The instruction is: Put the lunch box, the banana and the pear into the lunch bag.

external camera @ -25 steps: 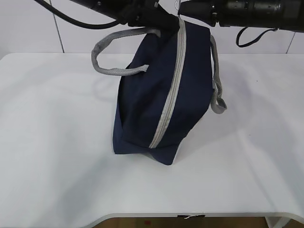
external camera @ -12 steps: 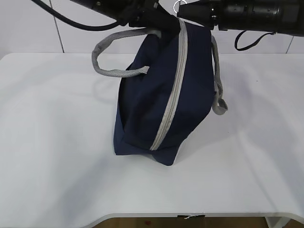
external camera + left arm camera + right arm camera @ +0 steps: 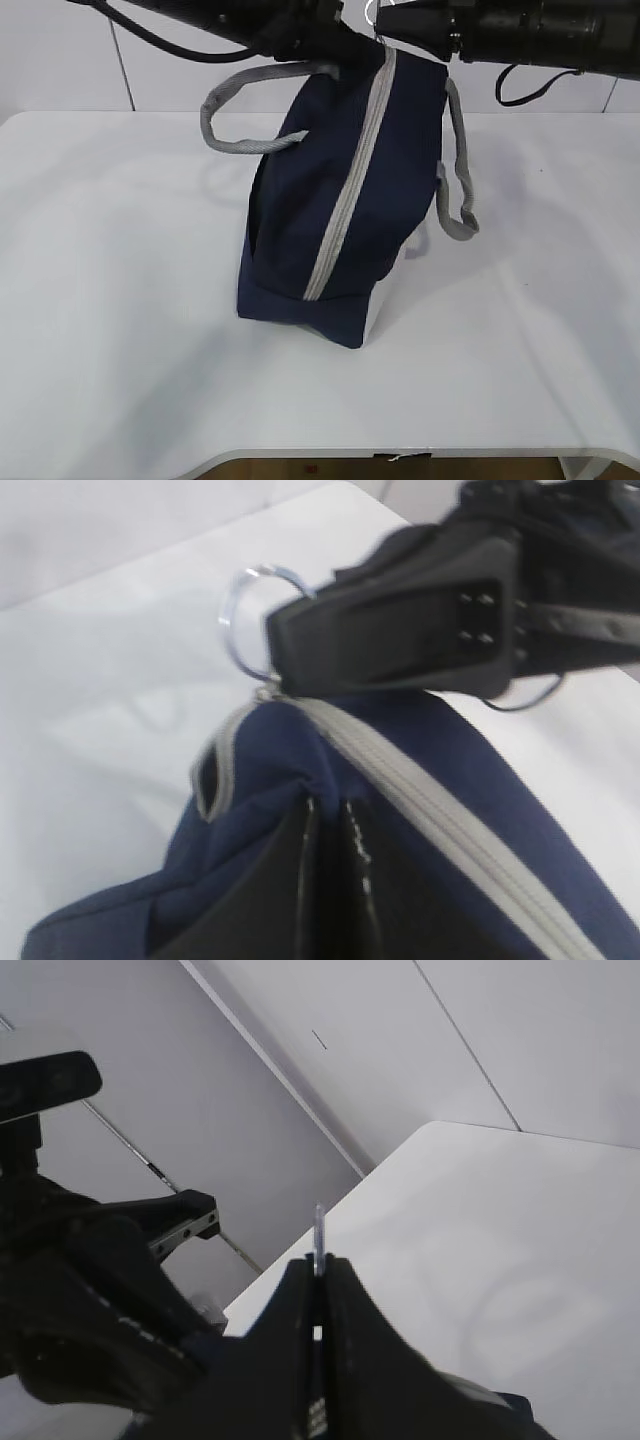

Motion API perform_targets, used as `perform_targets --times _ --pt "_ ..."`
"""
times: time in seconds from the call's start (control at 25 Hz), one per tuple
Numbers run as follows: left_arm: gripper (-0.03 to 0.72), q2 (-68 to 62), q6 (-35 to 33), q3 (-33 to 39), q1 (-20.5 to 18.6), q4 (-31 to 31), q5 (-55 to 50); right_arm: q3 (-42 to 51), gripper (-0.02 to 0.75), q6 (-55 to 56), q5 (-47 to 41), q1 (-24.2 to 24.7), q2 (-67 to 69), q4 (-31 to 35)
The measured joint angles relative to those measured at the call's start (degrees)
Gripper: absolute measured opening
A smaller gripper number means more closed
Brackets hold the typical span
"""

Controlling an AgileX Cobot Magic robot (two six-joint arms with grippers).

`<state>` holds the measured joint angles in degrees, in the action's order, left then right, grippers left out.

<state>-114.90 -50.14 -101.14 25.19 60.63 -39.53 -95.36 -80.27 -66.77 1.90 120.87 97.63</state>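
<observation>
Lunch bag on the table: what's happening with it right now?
The lunch bag stands on the white table, zipped shut. The right tool is shut on the zipper's ring pull at the bag's top end. The left tool pinches the fabric beside the zipper. No fruit or lunch box shows outside the bag.

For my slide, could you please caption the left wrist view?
Right gripper pinching the ring pull above the zipped lunch bag.
</observation>
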Motion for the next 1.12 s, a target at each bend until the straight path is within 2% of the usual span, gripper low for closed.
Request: perform_targets --times 0.2,0.56,1.12 --pt "0.011 -0.31 0.13 0.00 0.00 0.00 2.28 0.00 0.006 -1.20 1.45 0.00 0.12 -0.12" --pt "0.010 -0.53 0.13 -0.07 0.00 0.00 1.70 0.00 0.006 -3.56 10.24 0.00 0.12 1.78" --pt "0.010 -1.00 -0.82 -0.07 -0.18 -0.71 0.80 -0.88 0.006 3.37 9.21 0.00 4.85 3.99"
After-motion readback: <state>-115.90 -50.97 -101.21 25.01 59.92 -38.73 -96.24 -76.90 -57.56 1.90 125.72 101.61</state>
